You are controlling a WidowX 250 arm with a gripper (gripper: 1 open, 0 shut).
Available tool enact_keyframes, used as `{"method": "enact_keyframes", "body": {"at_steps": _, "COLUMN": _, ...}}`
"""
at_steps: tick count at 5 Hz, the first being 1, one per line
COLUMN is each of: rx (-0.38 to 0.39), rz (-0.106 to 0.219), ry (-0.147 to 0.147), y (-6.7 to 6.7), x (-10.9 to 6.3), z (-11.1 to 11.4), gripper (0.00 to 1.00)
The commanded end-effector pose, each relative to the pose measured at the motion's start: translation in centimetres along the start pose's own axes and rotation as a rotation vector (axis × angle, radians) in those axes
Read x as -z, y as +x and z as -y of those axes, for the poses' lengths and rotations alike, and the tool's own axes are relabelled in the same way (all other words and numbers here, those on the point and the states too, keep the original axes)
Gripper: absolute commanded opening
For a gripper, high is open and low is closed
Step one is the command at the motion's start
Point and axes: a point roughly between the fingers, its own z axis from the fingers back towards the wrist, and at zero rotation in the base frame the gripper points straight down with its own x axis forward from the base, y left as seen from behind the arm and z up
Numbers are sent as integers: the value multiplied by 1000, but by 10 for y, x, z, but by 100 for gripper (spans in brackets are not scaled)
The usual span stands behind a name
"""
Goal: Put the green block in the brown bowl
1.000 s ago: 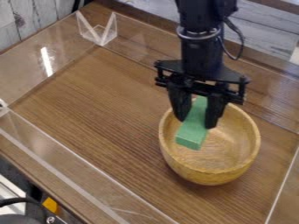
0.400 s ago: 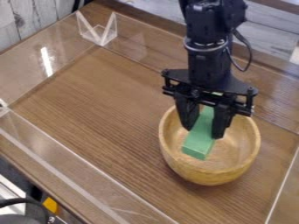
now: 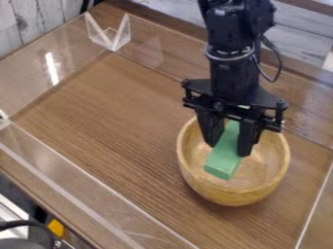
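At the far left, a clear acrylic wall [image 3: 53, 58] bordered the table [image 3: 117, 107], catching a bright strip of reflected light. A similar clear barrier ran along the near edge, slanting down toward the lower right. Near the upper left corner a small clear bracket [image 3: 107, 31] of folded plastic stood against the back wall. The table surface itself was dark wood-grain, bare across its left and middle portions.

Right of centre, the black robot arm [image 3: 235, 39] came down from the top of the view, with a cable looping at its right side. Its tool [image 3: 232, 131] pointed straight down over the brown bowl [image 3: 235, 181]. The dark fingers were closed on the upper end of the green block [image 3: 228, 156], one on each side of it. The block hung tilted, its upper end pinched in the tool and its lower end angled down and to the left, inside the bowl's rim. Whether that lower end touched the bowl's floor could not be determined from this view.

The bowl sat on the table toward the lower right, upright, its thick pale rim fully visible on the near side; the far rim was partly hidden behind the tool. To the right of the bowl the wood surface continued to another clear edge.
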Motion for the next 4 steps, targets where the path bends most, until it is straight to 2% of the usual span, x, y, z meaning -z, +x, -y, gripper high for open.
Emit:
{"method": "enact_keyframes", "body": {"at_steps": 1, "rx": 27, "rz": 66, "ry": -21, "y": 2, "x": -13, "z": 7, "gripper": 0}}
{"method": "enact_keyframes", "body": {"at_steps": 2, "rx": 26, "rz": 60, "ry": -14, "y": 2, "x": -14, "z": 4, "gripper": 100}}
{"method": "enact_keyframes", "body": {"at_steps": 4, "rx": 21, "rz": 48, "ry": 4, "y": 1, "x": -16, "z": -1, "gripper": 100}}
